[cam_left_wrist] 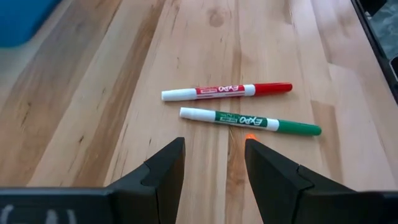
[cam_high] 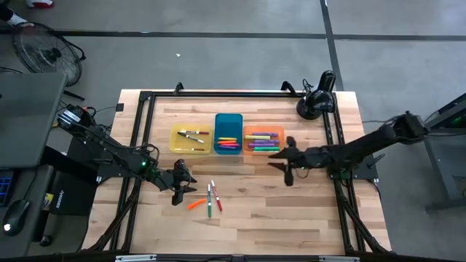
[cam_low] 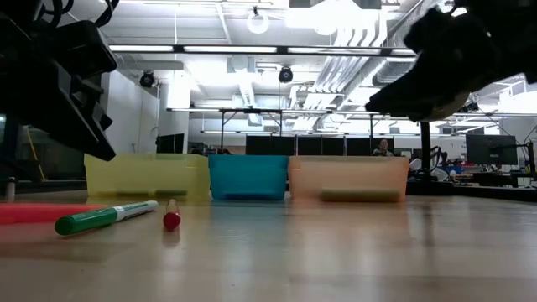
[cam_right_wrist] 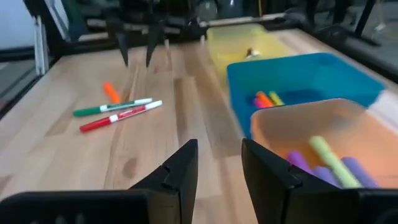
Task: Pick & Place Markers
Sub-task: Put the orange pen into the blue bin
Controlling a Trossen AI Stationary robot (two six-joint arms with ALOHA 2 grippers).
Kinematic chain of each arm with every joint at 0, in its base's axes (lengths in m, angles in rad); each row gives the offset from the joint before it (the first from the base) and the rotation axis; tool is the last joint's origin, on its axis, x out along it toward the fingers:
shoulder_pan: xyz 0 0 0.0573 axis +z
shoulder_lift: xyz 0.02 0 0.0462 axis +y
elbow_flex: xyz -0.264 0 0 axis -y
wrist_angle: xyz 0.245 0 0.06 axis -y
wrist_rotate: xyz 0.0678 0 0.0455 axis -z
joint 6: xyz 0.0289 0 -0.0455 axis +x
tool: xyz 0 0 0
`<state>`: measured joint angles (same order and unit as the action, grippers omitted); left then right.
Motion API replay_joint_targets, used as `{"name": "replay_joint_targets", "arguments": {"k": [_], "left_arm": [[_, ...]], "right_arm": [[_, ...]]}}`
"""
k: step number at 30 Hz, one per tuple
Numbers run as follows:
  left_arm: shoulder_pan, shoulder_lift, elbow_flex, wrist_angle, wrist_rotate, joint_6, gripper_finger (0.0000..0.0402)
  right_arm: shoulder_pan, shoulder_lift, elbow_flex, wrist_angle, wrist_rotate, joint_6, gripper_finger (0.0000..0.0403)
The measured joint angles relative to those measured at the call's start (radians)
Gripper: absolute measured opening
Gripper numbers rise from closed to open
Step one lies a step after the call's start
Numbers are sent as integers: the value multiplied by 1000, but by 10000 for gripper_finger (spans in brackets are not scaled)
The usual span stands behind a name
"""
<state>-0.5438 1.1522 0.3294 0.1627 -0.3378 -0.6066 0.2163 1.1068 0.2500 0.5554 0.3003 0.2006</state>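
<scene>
— Where did you have the left gripper (cam_high: 180, 191) at that moment?

— I had it low over the bare wood at the front left of the table (cam_high: 291, 218), just beside the three loose markers. Its fingers (cam_left_wrist: 163, 171) stood apart with a clear gap and nothing between them. In my left wrist view the red marker (cam_left_wrist: 227, 91) and the green marker (cam_left_wrist: 250, 121) lay side by side just ahead of the fingertips, not touching each other as far as I could see. Only a small spot of the orange marker (cam_high: 194, 204) showed in the gap there; from above it lay right next to the gripper.

— And the right one?

— The right gripper (cam_high: 285, 161) hovered near the front edge of the orange tray (cam_high: 263, 141), also parted and empty. Past it I saw purple and yellow-green markers lying in that tray.

— The other trays?

— The blue tray (cam_high: 228, 120) sat between the orange one and the yellow tray (cam_high: 191, 140), all three in a row, touching or nearly so. The blue one held several coloured markers, and the yellow one held a few white markers with red and black caps.
</scene>
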Motion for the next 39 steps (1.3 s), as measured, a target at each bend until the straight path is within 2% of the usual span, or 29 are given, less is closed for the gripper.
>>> {"name": "replay_joint_targets", "arguments": {"k": [8,13,20,26,33,39], "left_arm": [[0,0,0,0,-30,-26,165],[0,0,0,0,-44,-33,165],[0,0,0,-17,-68,-80,165],[0,0,0,-16,-95,-91,165],[1,0,2,-19,-102,-114,165],[0,0,77,-165,-103,-130,165]], "right_arm": [[-20,-379,-175,-38,5,-25,113],[-19,-579,-218,-190,14,-9,113],[-19,-763,-218,-399,36,-31,113],[-19,-856,-218,-519,38,-62,113],[-20,-869,-217,-558,4,-95,113],[-19,-870,-216,-560,2,-116,113]]}}
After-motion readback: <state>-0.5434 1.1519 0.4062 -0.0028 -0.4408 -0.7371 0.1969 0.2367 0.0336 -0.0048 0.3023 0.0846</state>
